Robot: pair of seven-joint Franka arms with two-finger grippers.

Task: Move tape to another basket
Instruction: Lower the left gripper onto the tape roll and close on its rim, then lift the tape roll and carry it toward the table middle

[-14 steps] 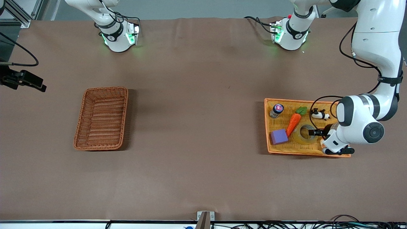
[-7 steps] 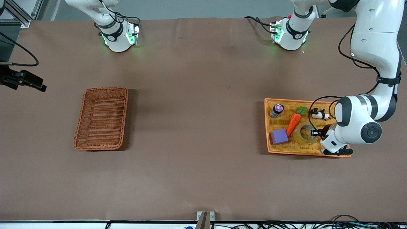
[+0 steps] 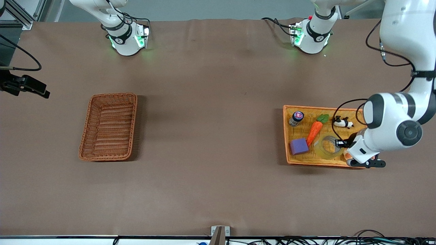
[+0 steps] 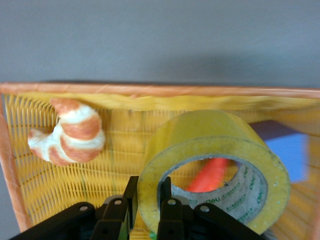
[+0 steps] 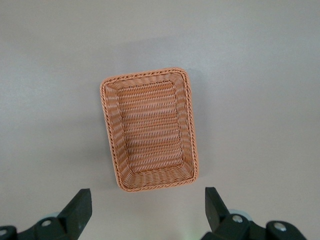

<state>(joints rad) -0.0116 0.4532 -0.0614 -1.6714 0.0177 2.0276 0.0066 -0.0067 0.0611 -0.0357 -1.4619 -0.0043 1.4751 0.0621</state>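
The tape, a yellowish ring, is held up over the orange-yellow tray at the left arm's end of the table. My left gripper is shut on the ring's wall, one finger inside the hole and one outside. In the left wrist view the tape stands tilted on edge in the gripper. The reddish-brown basket sits empty toward the right arm's end. My right gripper is open and empty, high over the table beside the basket; it is at the left edge of the front view.
The tray holds a carrot toy, a purple block, a small jar, a panda figure and a croissant. My black right gripper juts in at the left edge of the front view.
The left wrist has risen, and the tape has moved slightly nearer the front camera with it, tilting up. The right arm has not moved.
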